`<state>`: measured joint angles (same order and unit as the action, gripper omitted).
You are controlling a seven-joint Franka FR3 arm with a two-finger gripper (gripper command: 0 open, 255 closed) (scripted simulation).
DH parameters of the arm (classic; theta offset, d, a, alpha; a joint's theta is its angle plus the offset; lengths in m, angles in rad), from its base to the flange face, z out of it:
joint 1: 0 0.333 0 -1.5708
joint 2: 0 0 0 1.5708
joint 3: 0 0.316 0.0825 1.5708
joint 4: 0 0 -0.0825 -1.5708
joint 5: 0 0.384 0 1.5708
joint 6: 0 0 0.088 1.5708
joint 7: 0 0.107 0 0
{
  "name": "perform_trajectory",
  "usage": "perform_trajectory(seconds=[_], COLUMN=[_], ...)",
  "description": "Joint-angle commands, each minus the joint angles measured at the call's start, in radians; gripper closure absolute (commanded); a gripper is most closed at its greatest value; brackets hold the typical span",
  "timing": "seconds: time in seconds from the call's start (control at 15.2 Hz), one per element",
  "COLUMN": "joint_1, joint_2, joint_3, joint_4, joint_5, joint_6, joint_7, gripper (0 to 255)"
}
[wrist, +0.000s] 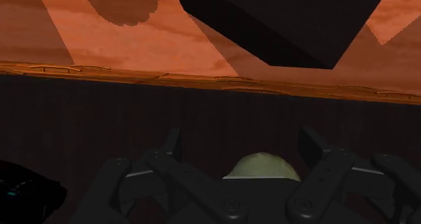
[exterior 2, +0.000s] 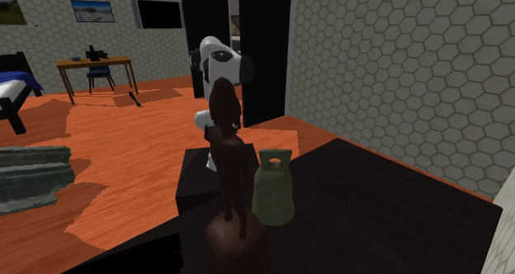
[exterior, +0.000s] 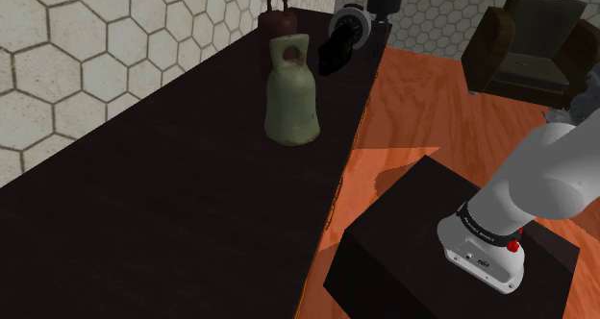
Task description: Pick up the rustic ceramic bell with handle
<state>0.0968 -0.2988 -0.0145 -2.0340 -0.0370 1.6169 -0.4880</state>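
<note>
Dark countertop [exterior: 173, 211] is seen below a hexagon-tiled wall [exterior: 87, 48]. Toward the upper middle of the shoulder view, a greenish bell [exterior: 291, 96] with a loop handle is stood upright on it. The gripper [exterior: 334, 58] is seen near it, to the upper right, jaws spread apart and nothing clasped.

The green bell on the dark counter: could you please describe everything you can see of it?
The bell is dull olive-green, slightly blotchy and ceramic-looking, with a flared skirt, rounded shoulders and a loop handle on top. It stands upright on the dark counter, near a brown figurine; the gripper is apart from it.
</note>
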Motion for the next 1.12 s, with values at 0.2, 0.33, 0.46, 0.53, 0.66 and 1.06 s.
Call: perform_trajectory(seconds=[0.2,0.33,0.46,0.53,0.66,1.06], joint_1=[0.035,0.046,0.055,0.059,0.067,0.078], joint_2=[0.164,0.229,0.295,0.328,0.397,0.488], joint_3=[0.004,0.009,0.016,0.020,0.031,0.049], joint_4=[0.200,0.288,0.383,0.432,0.537,0.644], joint_5=[0.050,0.070,0.090,0.100,0.118,0.141], joint_6=[-0.015,-0.031,-0.053,-0.066,-0.096,-0.103], joint_7=[-0.123,-0.170,-0.215,-0.237,-0.278,-0.335], gripper=[0,0,0,0,0,0])
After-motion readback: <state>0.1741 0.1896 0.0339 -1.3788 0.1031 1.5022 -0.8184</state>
